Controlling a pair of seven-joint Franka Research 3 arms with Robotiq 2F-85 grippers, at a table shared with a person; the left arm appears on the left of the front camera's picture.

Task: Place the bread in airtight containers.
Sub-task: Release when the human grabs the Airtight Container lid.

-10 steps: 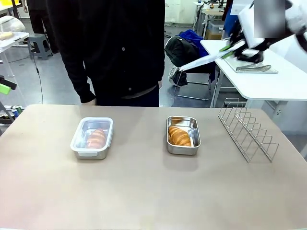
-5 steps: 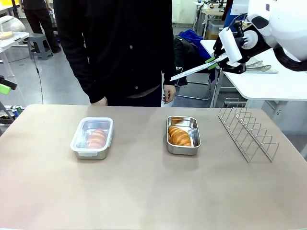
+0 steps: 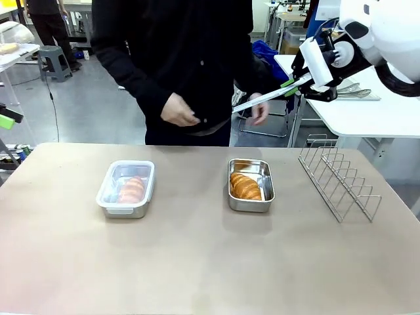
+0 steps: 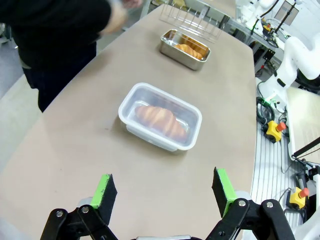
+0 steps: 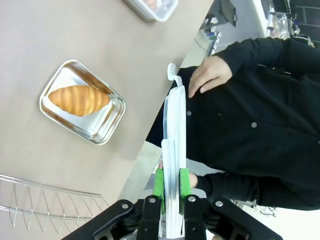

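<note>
The right tool (image 3: 286,88) stayed clamped on a clear plastic lid (image 5: 173,145), above the open steel tin (image 3: 250,184) with a golden croissant (image 3: 245,186). The left tool (image 4: 162,194) stood apart, the lidded tin (image 4: 160,116) with its croissant (image 4: 159,118) just ahead on the bench (image 3: 197,262).

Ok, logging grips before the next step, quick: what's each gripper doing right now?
Left gripper: open, holding nothing, above the table.
Right gripper: fingers shut on the clear lid, held up in the air toward the person.
</note>
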